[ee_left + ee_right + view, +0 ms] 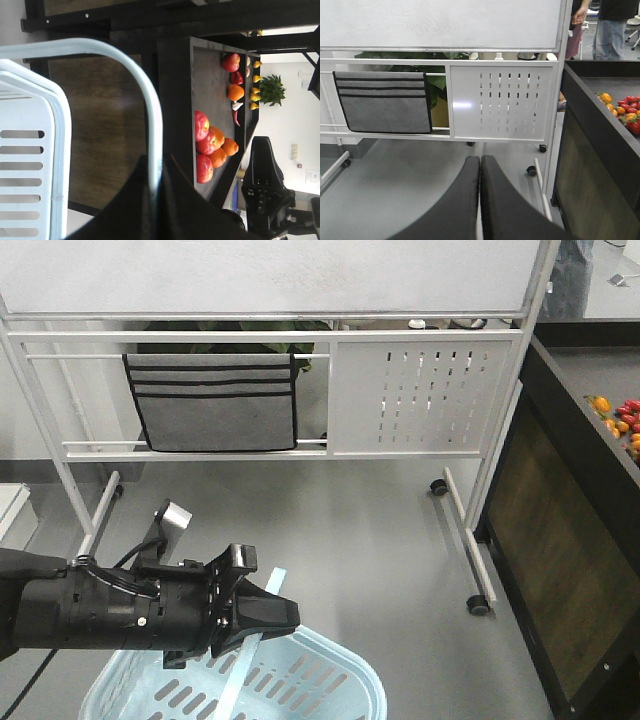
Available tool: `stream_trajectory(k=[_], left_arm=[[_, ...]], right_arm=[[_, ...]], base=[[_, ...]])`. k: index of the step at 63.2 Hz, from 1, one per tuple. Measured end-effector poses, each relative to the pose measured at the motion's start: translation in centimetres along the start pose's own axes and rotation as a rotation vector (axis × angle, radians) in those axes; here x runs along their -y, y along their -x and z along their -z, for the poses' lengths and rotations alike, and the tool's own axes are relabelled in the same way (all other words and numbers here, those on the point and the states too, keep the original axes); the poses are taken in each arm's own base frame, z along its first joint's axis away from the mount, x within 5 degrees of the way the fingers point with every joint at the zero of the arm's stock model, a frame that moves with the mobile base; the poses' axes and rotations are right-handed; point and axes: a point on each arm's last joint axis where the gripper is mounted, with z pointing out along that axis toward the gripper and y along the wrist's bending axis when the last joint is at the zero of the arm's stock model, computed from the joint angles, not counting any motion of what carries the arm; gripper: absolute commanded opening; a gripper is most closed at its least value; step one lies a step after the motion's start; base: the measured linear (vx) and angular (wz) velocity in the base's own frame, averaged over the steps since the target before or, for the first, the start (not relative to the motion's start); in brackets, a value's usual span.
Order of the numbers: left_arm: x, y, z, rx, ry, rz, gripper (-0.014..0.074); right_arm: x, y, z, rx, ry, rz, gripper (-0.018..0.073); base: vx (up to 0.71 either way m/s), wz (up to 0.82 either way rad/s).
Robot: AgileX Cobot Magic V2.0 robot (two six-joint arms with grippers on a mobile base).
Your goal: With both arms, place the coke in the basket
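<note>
The light blue basket (330, 685) sits at the bottom of the front view, below my left arm. My left gripper (285, 616) is shut on the basket's pale blue handle (247, 648). In the left wrist view the handle (150, 100) arcs down into the left gripper (156, 162), pinched between the two black fingers, and the slotted basket wall (30, 165) fills the left edge. My right gripper (480, 159) is shut with nothing between its fingers, hanging over grey floor. The coke is out of view.
A white rolling whiteboard stand (420, 390) with a grey fabric pouch (215, 400) stands ahead, casters (479, 604) on the floor. A dark counter (580, 540) with fruit (620, 420) runs along the right. Apples and oranges (212, 145) lie on it. A person (612, 25) stands far back.
</note>
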Motion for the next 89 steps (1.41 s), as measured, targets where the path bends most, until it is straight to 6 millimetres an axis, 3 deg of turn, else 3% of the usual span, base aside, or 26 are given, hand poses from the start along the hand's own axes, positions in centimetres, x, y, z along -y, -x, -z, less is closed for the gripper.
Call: stream_trajectory(k=[44,89], left_arm=[[0.00,0.00,0.00,0.000,0.000,0.000,-0.0006],[0.00,0.00,0.00,0.000,0.000,0.000,-0.0006]], right_arm=[[0.00,0.00,0.00,0.000,0.000,0.000,-0.0010],[0.00,0.00,0.00,0.000,0.000,0.000,-0.0010]], base=[[0.18,0.19],[0.15,0.43]])
